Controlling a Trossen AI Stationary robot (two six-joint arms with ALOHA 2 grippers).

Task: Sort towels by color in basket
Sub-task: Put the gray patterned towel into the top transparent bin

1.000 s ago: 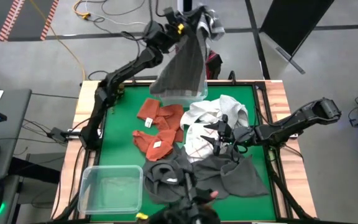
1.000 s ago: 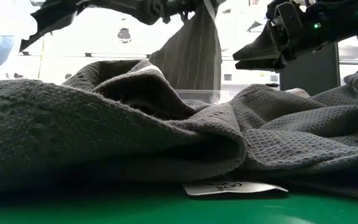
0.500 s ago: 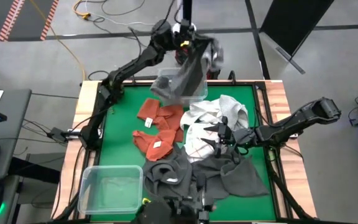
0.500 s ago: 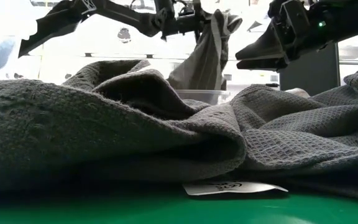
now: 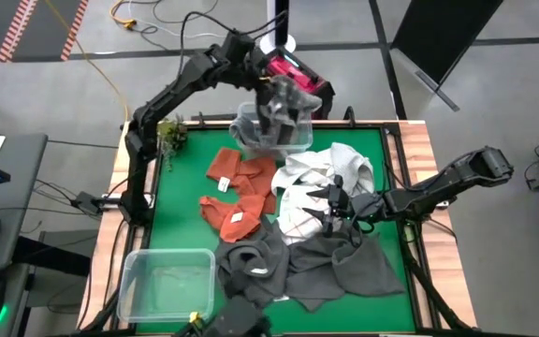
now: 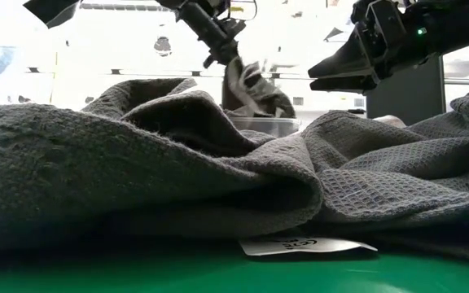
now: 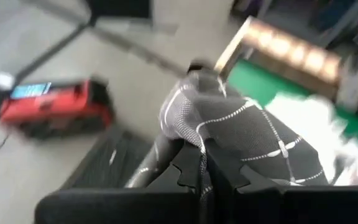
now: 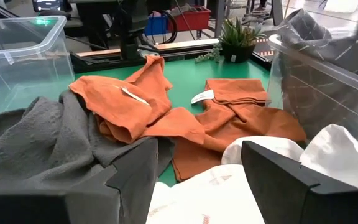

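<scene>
A grey plaid towel (image 5: 286, 101) hangs bunched from my left gripper (image 5: 268, 86), which is shut on it over the clear bin (image 5: 271, 139) at the table's far edge. In the low view the towel (image 6: 255, 85) droops below that gripper (image 6: 222, 50) to the bin's rim. My right gripper (image 5: 330, 208) stands open and still, level above the white towels (image 5: 333, 168) and the white towel with red grid lines (image 5: 298, 223). Rust orange towels (image 5: 241, 192) lie left of them. Dark grey towels (image 5: 316, 264) lie at the near side. My left gripper pinches a bunched fold of the plaid towel (image 7: 194, 140) between its two fingers (image 7: 188, 174), several layers together. The fingers slant down from the far left. The towel hangs crumpled below them, its lower part (image 8: 328, 37) inside the bin.
A second clear bin (image 5: 167, 281) stands at the near left corner. A small potted plant (image 5: 168, 131) sits at the far left edge. A red case (image 5: 293, 70) lies on the floor beyond the table. Bare green mat (image 5: 181, 225) shows on the left.
My left gripper has tipped from pointing upward to slanting down and has sunk toward the far bin, staying shut. The plaid towel, which hung long and spread out, has come down with it and now hangs crumpled into the bin.
</scene>
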